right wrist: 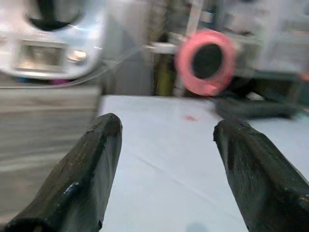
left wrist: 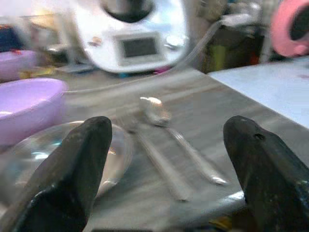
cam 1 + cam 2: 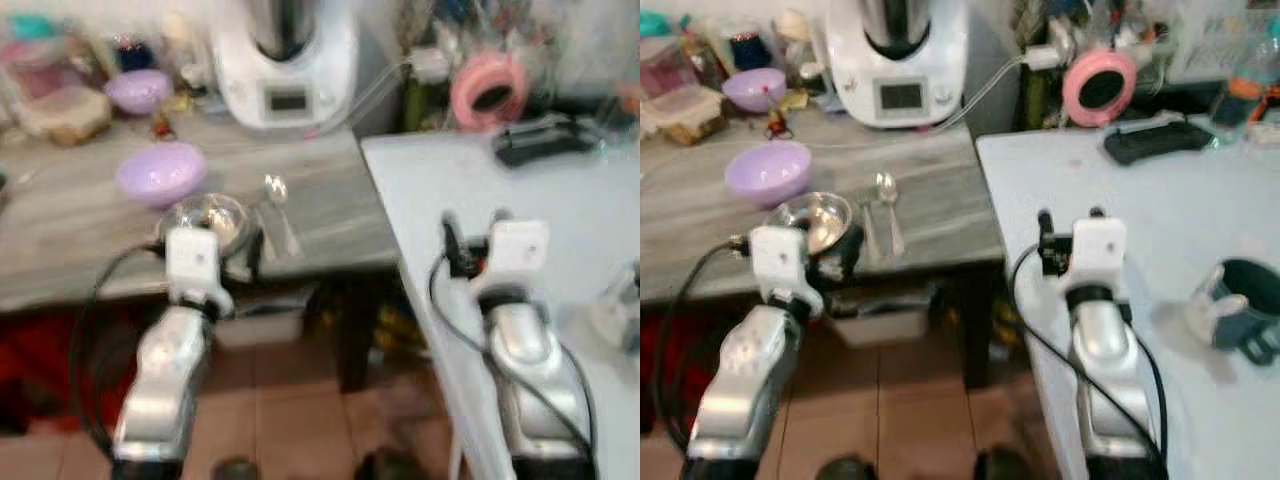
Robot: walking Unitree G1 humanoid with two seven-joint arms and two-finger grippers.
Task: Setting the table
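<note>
From my seat, the left gripper [image 2: 166, 159] was spread wide over the grey wood-grain counter's [image 3: 940, 225] front edge, above the shiny metal bowl [image 3: 812, 222], with the metal spoon [image 2: 166, 123] and fork [image 2: 154, 162] just beside. The right gripper [image 1: 166, 169] gaped over the smooth white table [image 1: 159, 145]. Head views added a glossy lilac bowl [image 3: 767, 171] further back.

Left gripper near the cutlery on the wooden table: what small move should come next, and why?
Probably ease the left gripper forward and down onto the spoon. Its fingers are open and empty, the spoon and the fork beside it lie straight ahead next to the metal bowl, and a dark mug already stands on the white table.
</note>
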